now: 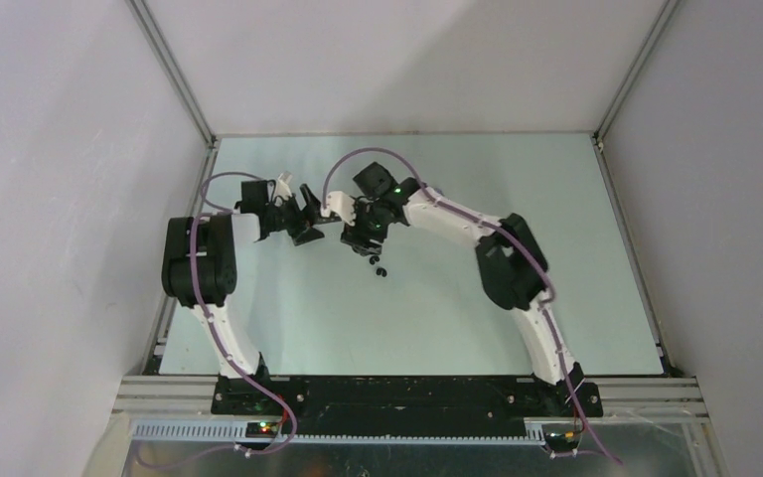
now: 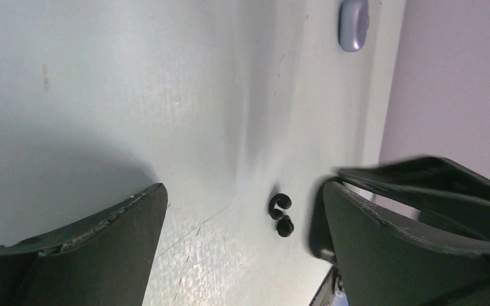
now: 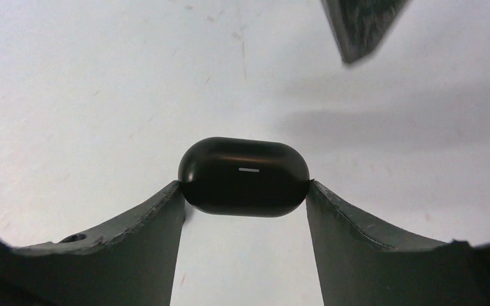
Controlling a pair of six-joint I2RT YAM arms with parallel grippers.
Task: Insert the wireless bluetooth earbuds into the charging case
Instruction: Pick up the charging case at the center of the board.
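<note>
A closed black charging case [image 3: 244,176] with a small white bar on its face is held above the table. My right gripper [image 3: 244,191] is shut on it, a fingertip touching each rounded end. Two glossy black earbuds [image 2: 282,215] lie touching each other on the table, in the gap of my open left gripper [image 2: 244,191] and nearer its right finger [image 2: 383,236]. From above, the same earbuds [image 1: 379,267] sit just near of the right gripper [image 1: 359,242], and the left gripper [image 1: 306,225] hovers close to its left. The case is hidden from above.
A pale purple rounded case [image 2: 353,24] lies near the table's edge, by the wall. One finger of the left gripper [image 3: 362,25] hangs close above the right gripper. The two grippers are nearly touching at the back middle of the pale table [image 1: 437,318].
</note>
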